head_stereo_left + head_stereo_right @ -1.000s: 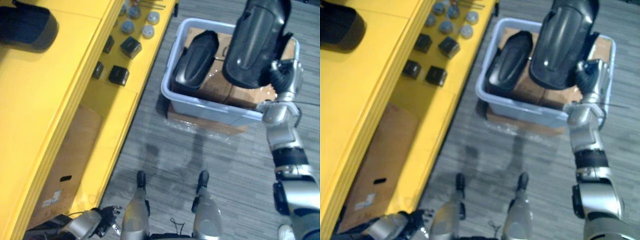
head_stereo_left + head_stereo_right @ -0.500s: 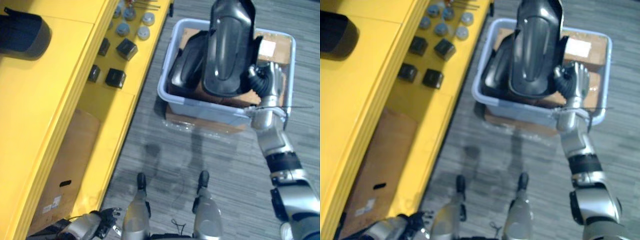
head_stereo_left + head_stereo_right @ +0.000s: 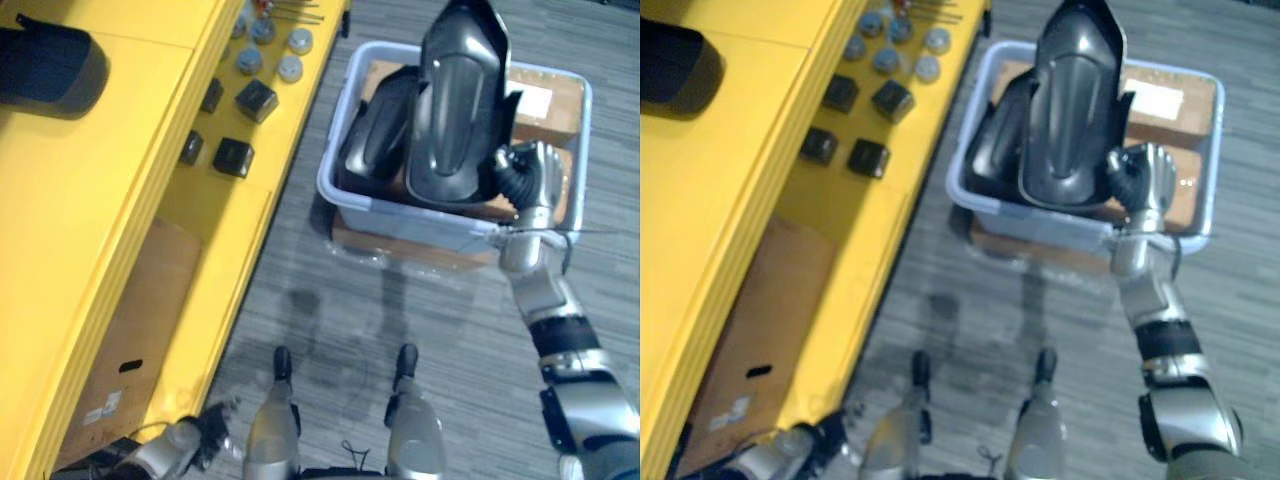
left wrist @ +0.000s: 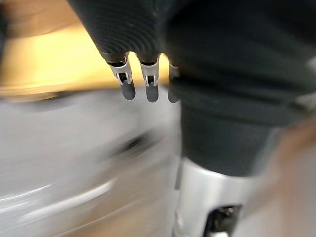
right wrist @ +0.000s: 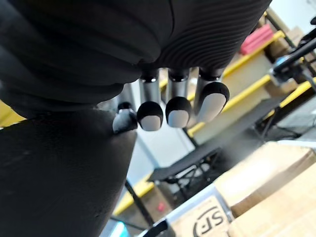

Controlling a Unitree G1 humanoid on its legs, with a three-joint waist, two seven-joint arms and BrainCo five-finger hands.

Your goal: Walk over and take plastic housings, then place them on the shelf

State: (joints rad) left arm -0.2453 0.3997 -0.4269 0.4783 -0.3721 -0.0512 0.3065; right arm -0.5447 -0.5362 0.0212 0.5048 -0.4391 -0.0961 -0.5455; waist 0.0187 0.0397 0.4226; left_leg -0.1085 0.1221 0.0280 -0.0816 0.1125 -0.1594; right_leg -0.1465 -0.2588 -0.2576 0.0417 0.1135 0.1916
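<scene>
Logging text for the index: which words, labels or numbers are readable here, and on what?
White label on the cardboard box in the bin: too small to read.
White sticker on the cardboard sheet in the yellow shelf: too small to read.
Printed mark on a box, right wrist view: partly cut off, not readable.

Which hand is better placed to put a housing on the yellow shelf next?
Right. The right hand has its fingers curled round a black housing, held upright over the grey bin. The left hand hangs low beside the yellow shelf, holding nothing.
</scene>
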